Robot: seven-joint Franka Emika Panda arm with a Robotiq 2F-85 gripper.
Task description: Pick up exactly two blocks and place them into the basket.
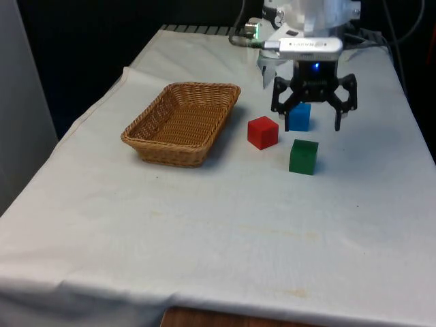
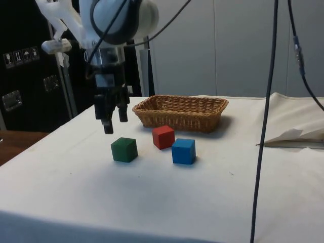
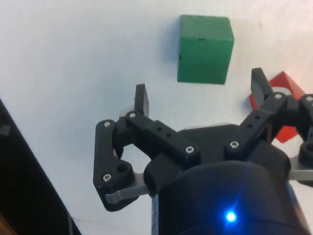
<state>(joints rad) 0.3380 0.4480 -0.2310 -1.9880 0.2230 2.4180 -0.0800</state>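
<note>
Three blocks stand on the white cloth beside a wicker basket [image 1: 158,154] [image 2: 178,119]: a red block [image 1: 262,131] [image 2: 163,136] nearest the basket, a blue block [image 1: 298,117] [image 2: 183,151], and a green block [image 1: 303,156] [image 2: 124,149]. My gripper [image 1: 310,114] [image 2: 115,123] [image 3: 199,90] hangs open a little above the cloth, empty, roughly over the green block. In the wrist view the green block [image 3: 204,49] lies ahead of the fingertips and the red block [image 3: 289,87] peeks from behind one finger [image 3: 257,84]. The basket holds nothing.
A fold of cloth [image 2: 298,134] rises at the side view's right. Cables [image 2: 266,116] hang near the side camera. The table's edge [image 1: 95,109] drops off close to the basket on the front view's left.
</note>
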